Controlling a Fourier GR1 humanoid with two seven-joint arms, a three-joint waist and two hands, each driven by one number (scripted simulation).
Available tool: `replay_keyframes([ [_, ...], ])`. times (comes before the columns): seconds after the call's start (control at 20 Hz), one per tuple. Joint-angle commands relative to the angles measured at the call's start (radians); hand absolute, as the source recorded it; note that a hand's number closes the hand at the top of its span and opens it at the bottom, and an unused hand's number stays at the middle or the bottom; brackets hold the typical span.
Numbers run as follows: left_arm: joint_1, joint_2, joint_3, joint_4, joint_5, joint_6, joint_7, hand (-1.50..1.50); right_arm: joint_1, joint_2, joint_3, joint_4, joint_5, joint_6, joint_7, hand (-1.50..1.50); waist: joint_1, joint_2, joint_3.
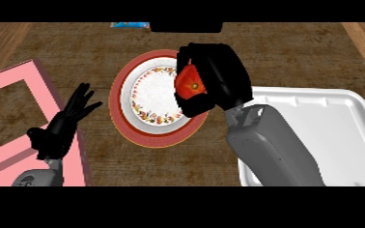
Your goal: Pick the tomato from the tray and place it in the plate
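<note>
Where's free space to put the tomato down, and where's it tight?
The plate's white centre is bare, bordered by its floral rim and, on the right, the right hand curled round the tomato over that edge. Bare wooden counter lies below the plate, between the pink mat and white tray. Tight: left, where the open left hand rests.

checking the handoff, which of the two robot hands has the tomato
The right robot hand, over the plate's right edge, is curled round the red tomato. The left robot hand is open and holds nothing, over the pink mat.
</note>
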Motion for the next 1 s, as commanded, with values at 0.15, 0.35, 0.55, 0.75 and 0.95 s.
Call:
replay_keyframes([
  [0.15,-0.033,-0.038,0.003,0.041,-0.039,0.033,0.01,0.0,-0.115,0.055,0.084,0.271,-0.042,-0.179,0.003,1.5,-0.002,0.001,-0.001],
  [0.35,-0.027,-0.008,0.016,0.039,-0.007,-0.023,0.002,0.0,-0.121,0.055,0.12,0.353,-0.183,-0.428,0.034,1.5,0.024,0.009,-0.001],
  [0.55,-0.031,-0.021,0.007,0.021,-0.029,-0.008,0.01,0.0,-0.236,0.056,0.266,0.519,-0.26,-0.562,0.147,-1.5,0.03,0.005,-0.001],
  [0.75,-0.037,-0.04,0.001,-0.006,-0.036,0.005,0.036,0.0,-0.305,0.056,0.252,0.592,-0.414,-0.546,0.156,-1.5,0.027,0.005,-0.001],
  [0.95,-0.07,-0.021,0.028,0.05,-0.015,-0.034,0.016,0.0,-0.297,0.056,0.289,0.568,-0.514,-0.722,0.119,-1.5,0.031,0.007,-0.001],
])
